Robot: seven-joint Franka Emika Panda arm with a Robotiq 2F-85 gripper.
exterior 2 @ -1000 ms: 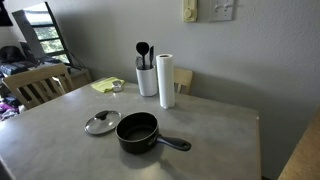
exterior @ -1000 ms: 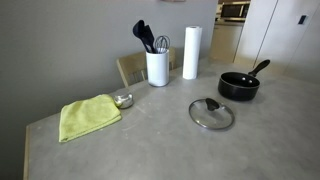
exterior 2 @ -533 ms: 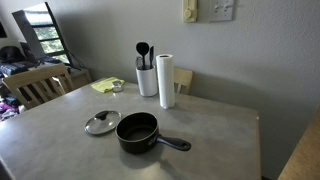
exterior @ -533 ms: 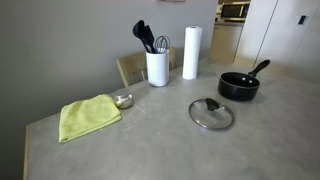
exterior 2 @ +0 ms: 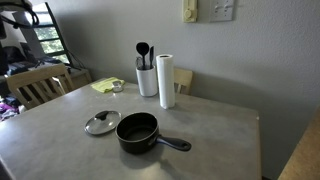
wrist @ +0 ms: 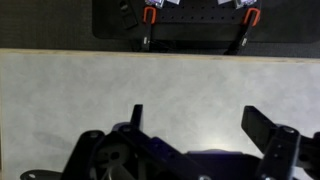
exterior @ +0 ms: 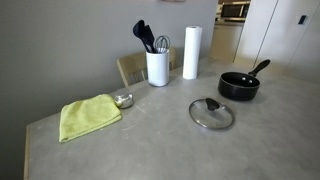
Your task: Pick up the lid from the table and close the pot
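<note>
The glass lid [exterior: 211,113] with a metal rim and dark centre knob lies flat on the grey table [exterior: 160,145], close beside the black pot [exterior: 239,86]. Both exterior views show it; the lid [exterior 2: 101,123] lies just left of the open pot [exterior 2: 137,131], whose long handle points right. My gripper [wrist: 200,125] shows only in the wrist view, open and empty, its two dark fingers spread over bare grey table. Of lid and pot, only the pot's handle shows in the wrist view. Part of the arm shows at the top left corner of the second exterior view.
A white utensil holder [exterior: 157,66] with dark utensils and a paper towel roll [exterior: 191,52] stand at the back. A yellow-green cloth [exterior: 88,116] and a small metal bowl [exterior: 123,100] lie aside. A wooden chair [exterior 2: 38,88] stands beside the table.
</note>
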